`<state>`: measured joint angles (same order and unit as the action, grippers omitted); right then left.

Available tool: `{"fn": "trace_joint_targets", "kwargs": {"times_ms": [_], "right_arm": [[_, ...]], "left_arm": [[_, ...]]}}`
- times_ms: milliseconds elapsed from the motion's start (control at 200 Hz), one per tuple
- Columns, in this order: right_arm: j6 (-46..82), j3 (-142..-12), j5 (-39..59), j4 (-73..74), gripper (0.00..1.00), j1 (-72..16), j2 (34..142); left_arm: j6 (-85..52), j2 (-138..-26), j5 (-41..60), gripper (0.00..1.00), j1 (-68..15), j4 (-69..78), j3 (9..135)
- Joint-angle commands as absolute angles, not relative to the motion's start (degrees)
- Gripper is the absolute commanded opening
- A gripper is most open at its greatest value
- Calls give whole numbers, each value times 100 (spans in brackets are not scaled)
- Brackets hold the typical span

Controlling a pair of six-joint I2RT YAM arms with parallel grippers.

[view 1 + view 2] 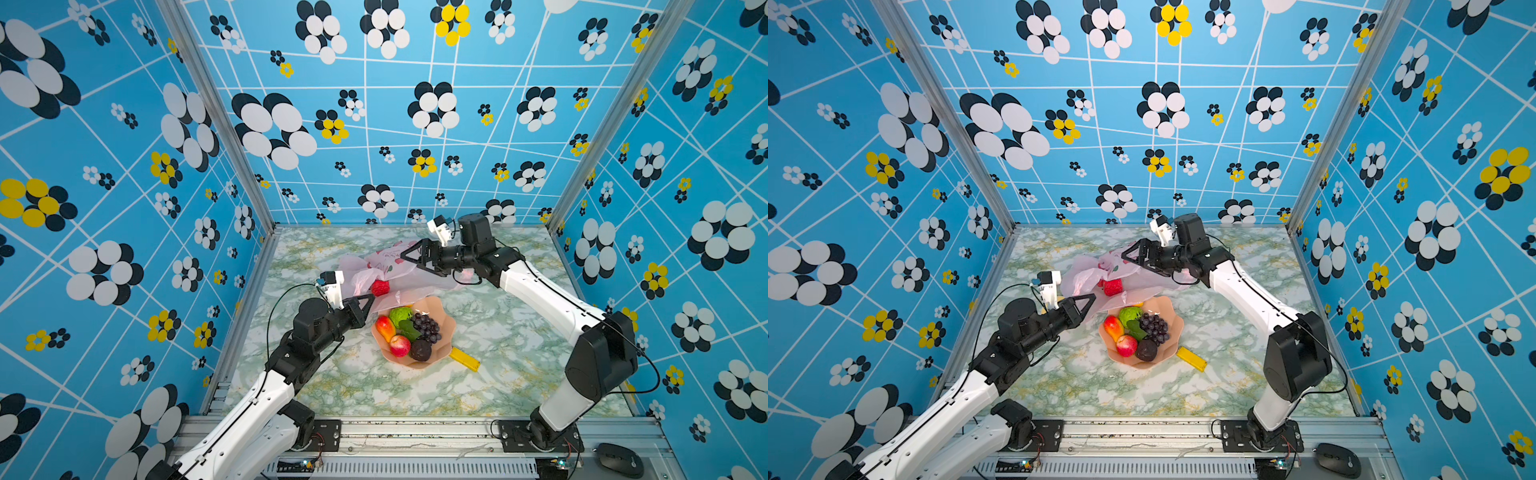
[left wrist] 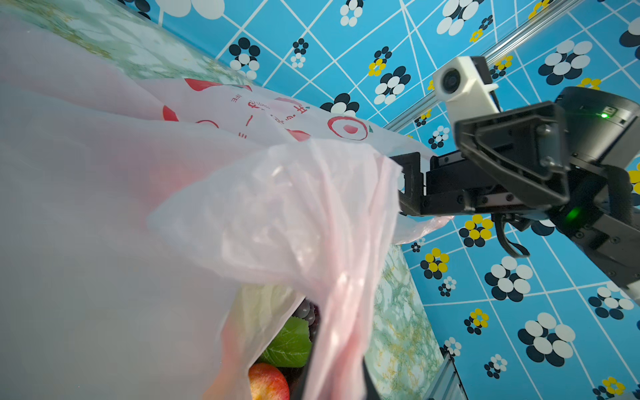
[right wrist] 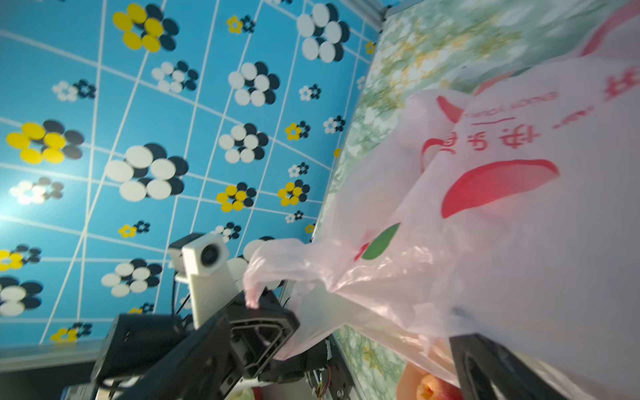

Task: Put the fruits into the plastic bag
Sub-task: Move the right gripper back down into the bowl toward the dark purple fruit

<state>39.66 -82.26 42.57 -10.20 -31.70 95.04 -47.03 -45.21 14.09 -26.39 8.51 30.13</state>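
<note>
1. Salmon-pink plate [image 1: 444,311] lies nearest, just beside the left pincer [image 1: 371,297] and well short of the right pincer [image 1: 409,257]. It carries five of the fruits: a red-yellow mango [image 1: 385,327], a green fruit [image 1: 400,316], purple grapes [image 1: 429,327], a red apple [image 1: 400,345] and a dark plum [image 1: 420,350]. None of these is bagged yet.
2. Left pincer: its jaws are pressed together. The right wrist view shows a bunched fold of the plastic bag [image 1: 353,268] caught at its tip, so it pinches the bag's near edge, raised well above the plate's rim.
3. A strawberry [image 1: 380,287] lies just past the left pincer's tip, touching the bag's film. Whether it sits inside the mouth or on top of the film I cannot tell.
4. The plastic bag stretches crumpled between the two pincers, its red-printed side turned up toward the right one.
5. Right pincer, farthest back: its jaws are spread wide over the printed part of the bag. Film lies against it, but no pinch shows.
6. The step in hand looks like opening the bag's mouth — loading has hardly begun.
7. The next move calls for a firm left pinch while the right pincer either takes the opposite rim or comes across to the plate for a fruit — the thin film is likely to slip or sag shut.
</note>
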Motion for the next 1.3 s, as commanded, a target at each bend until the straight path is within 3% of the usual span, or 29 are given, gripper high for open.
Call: {"fn": "trace_joint_targets", "kwargs": {"times_ms": [0,220,395,605,835,1000,1295], "right_arm": [[4053,-8069,5116,6,100,-3414,9360],[4184,-7954,5300,710,99,-3733,9044],[4007,-7469,5098,194,99,-3755,8317],[3104,-7148,3097,-3226,99,-3856,7375],[3990,-5861,1337,-4067,98,-4405,6541],[4473,-5230,1026,-3504,96,-4551,6714],[4377,-5420,1081,-3092,89,-4792,7820]], "left_arm": [[-4806,-4577,1361,0,-2696,1240,2964],[-4769,-4485,1317,0,-2766,1163,3063],[-4737,-4349,1275,0,-2777,1109,3056],[-4705,-4322,1278,0,-2789,1147,3054],[-4706,-4415,1277,0,-2882,1329,3006],[-4702,-4536,1338,0,-2943,1389,3043],[-4623,-4401,1212,0,-2981,1274,3051]]}}
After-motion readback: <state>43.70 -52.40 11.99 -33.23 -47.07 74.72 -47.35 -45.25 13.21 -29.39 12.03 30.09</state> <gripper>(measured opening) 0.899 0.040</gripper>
